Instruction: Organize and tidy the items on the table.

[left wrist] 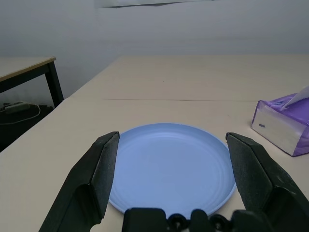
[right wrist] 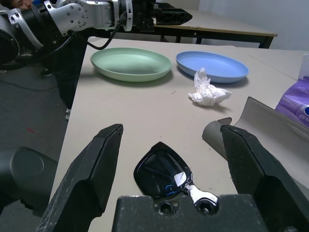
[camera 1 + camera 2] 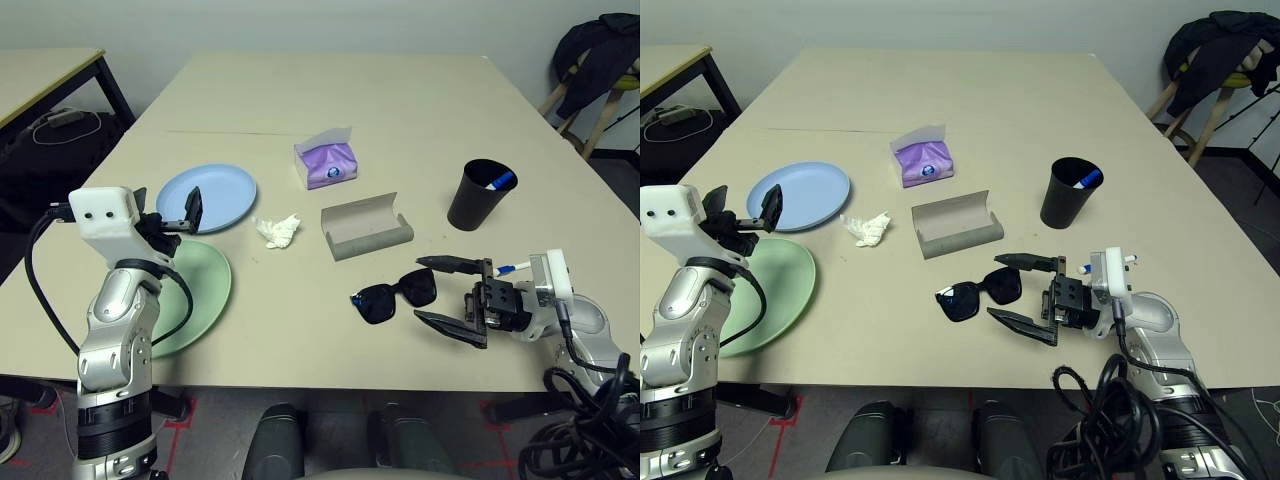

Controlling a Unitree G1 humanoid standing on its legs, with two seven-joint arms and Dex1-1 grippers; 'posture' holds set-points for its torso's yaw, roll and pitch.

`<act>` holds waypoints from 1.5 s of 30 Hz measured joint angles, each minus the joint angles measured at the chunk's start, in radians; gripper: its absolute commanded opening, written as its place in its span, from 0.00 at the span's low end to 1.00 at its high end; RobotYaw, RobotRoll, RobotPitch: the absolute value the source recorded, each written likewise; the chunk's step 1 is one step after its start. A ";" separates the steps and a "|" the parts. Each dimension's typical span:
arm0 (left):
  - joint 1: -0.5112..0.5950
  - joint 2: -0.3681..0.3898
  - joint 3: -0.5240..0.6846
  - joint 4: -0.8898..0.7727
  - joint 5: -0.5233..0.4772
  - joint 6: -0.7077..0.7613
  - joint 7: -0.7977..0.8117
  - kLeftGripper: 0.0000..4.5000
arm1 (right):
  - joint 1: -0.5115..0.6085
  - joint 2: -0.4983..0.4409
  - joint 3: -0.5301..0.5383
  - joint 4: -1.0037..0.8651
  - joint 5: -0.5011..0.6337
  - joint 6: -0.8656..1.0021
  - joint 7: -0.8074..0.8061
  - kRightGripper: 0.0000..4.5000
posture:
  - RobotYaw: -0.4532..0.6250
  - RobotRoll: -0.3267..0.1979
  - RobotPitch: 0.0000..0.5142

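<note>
Your left hand (image 3: 176,218): spread, over the plates' left side | your right hand (image 3: 460,302): spread, right of the sunglasses (image 3: 395,296) | green plate (image 3: 205,290): near left edge | blue plate (image 3: 222,190): beyond it | table (image 3: 330,90): open far half

Mint-green plate (image 3: 203,295) partly hidden behind left forearm (image 3: 120,335).

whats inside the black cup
A blue-capped pen leans at the rim of the black cup. The cup's wall hides its lower part and the bottom, so anything deeper can't be seen.
</note>
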 measured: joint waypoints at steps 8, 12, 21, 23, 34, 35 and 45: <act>0.031 0.052 0.082 -0.009 -0.022 0.190 0.038 1.00 | -0.003 -0.006 0.000 0.000 0.003 0.010 0.003 1.00 | 0.53 0.62 0.14; 0.080 0.160 0.070 -0.030 -0.033 0.406 -0.003 1.00 | -0.008 -0.006 0.000 0.001 0.003 0.010 0.005 1.00 | 0.53 0.62 0.14; 0.103 0.251 0.158 -0.016 -0.113 0.504 -0.108 1.00 | -0.009 -0.009 0.000 0.003 0.003 0.010 0.012 1.00 | 0.55 0.62 0.15; 0.103 0.252 0.166 0.014 -0.113 0.505 -0.112 1.00 | -0.009 -0.010 0.000 0.004 0.003 0.010 0.012 1.00 | 0.55 0.62 0.15; 0.115 0.305 0.173 0.097 -0.068 0.573 -0.107 1.00 | -0.001 -0.019 0.000 0.004 0.004 0.012 0.013 1.00 | 0.54 0.62 0.15; 0.115 0.305 0.173 0.097 -0.069 0.590 -0.109 1.00 | -0.001 -0.019 0.000 0.004 0.004 0.012 0.013 1.00 | 0.54 0.62 0.15; 0.112 0.354 0.131 0.105 -0.074 0.706 -0.175 0.45 | -0.002 -0.019 0.000 0.004 0.003 0.011 0.010 1.00 | 0.54 0.62 0.14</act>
